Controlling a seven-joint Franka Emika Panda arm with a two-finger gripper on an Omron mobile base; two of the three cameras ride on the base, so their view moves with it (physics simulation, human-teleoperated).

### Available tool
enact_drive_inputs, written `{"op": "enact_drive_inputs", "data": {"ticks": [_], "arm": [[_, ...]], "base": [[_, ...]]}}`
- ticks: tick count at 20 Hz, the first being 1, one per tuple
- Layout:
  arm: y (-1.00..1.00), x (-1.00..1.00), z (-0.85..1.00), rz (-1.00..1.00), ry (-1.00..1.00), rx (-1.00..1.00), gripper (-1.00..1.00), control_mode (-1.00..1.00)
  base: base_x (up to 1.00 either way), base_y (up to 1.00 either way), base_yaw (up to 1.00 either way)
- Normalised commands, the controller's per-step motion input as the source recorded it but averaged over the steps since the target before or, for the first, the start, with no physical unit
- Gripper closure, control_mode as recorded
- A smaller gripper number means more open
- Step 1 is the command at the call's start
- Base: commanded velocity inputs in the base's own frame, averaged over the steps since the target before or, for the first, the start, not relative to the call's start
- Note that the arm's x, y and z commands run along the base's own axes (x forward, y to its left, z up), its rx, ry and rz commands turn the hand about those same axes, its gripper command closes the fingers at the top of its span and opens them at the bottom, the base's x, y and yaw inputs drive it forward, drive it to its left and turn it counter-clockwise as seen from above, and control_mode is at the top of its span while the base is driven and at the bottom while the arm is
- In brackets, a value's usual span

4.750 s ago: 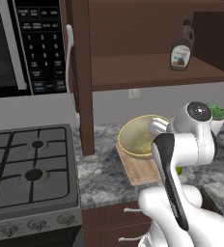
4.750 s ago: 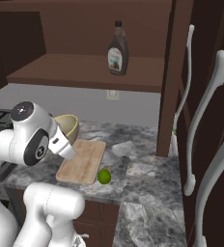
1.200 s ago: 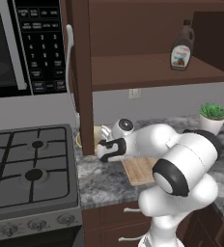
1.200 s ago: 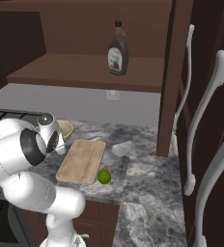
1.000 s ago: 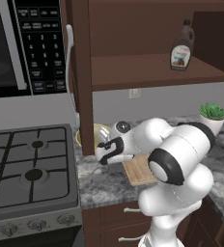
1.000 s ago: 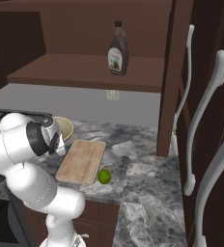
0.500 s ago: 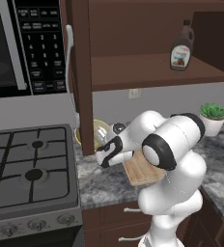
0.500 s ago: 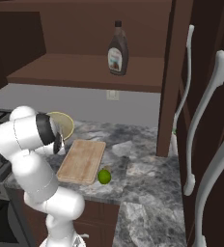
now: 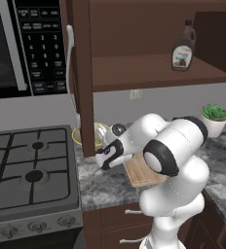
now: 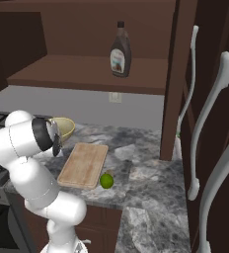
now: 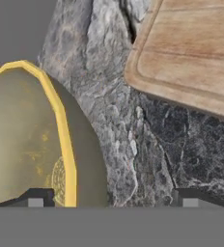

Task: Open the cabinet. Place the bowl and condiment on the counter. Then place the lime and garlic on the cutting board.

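Gripper [image 11: 111, 197] open, fingers straddling the bowl [image 11: 24, 140] rim; I judged a careless withdrawal could tip it.

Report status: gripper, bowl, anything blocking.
Gripper open, straddling bowl rim. Bowl on counter beside cutting board. Nothing blocking.

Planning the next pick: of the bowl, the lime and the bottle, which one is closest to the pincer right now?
The yellow bowl: its rim runs between the pincer tips. The lime lies beyond the cutting board; the bottle stands on the shelf.
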Motion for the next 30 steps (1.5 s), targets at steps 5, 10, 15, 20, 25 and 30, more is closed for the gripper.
{"op": "enact_drive_inputs", "data": {"ticks": [5,10,15,20,25,30], "arm": [[-0.03,-0.02,0.23,-0.05,-0.05,0.07,-1.00,-1.00],[-0.08,-0.07,0.30,-0.03,-0.02,0.10,-1.00,-1.00],[-0.16,-0.17,0.35,-0.04,-0.01,0.10,-1.00,-1.00],[-0.22,-0.29,0.23,-0.02,-0.02,0.07,-1.00,-1.00],[-0.25,-0.43,0.29,-0.03,0.00,0.06,-1.00,-1.00],[-0.25,-0.45,0.39,-0.04,0.00,0.07,-1.00,-1.00]], "base": [[0.00,0.00,0.00],[0.00,0.00,0.00],[0.00,0.00,0.00],[0.00,0.00,0.00],[0.00,0.00,0.00],[0.00,0.00,0.00]]}}
